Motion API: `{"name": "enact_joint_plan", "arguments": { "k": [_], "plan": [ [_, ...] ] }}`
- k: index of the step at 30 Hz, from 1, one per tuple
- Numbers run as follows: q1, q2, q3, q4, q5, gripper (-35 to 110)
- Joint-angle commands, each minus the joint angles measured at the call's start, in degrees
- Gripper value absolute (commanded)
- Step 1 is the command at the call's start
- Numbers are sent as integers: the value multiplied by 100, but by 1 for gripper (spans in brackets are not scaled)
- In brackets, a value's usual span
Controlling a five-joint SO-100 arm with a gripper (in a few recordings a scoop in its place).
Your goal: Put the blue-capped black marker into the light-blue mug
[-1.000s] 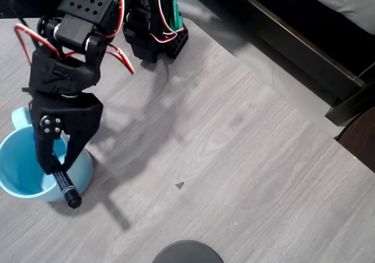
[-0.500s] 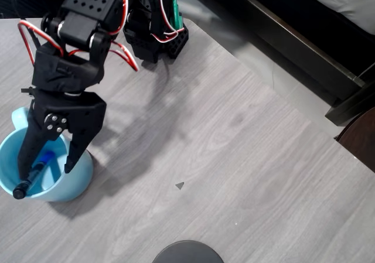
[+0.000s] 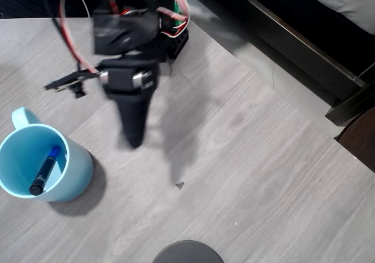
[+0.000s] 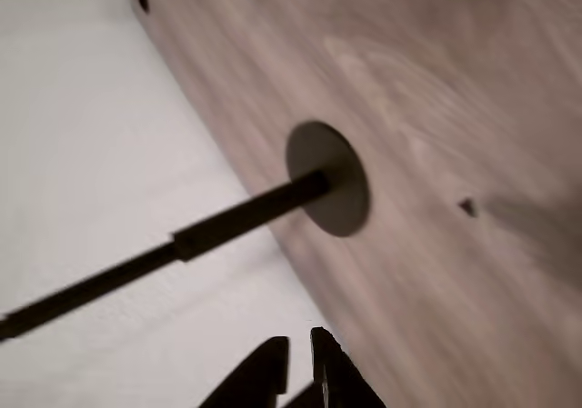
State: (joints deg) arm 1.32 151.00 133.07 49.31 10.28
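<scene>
Marker's in the mug, lower left of the overhead view.

Blue-capped black marker leans inside the light-blue mug: looks light, stiff and slick, so I'd pinch mid-barrel; the mug's glossy and breakable. Right of it the gripper hangs empty, fingertips nearly together in the wrist view. Grey wood-grain worktop, dark bed frame upper right.

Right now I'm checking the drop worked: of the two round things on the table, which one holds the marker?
The light-blue mug at the left, with the blue-capped black marker leaning inside it. The dark grey round object at the bottom edge holds nothing visible.
</scene>
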Motion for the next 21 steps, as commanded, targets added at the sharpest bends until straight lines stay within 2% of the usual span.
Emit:
{"name": "enact_joint_plan", "arguments": {
  "k": [1, 11, 21],
  "plan": [
    [-176, 448, 246, 272, -369, 0],
    [-176, 1969, 1986, 492, -1169, 0],
    [-114, 3516, 3604, 633, -1318, 0]
  ]
}}
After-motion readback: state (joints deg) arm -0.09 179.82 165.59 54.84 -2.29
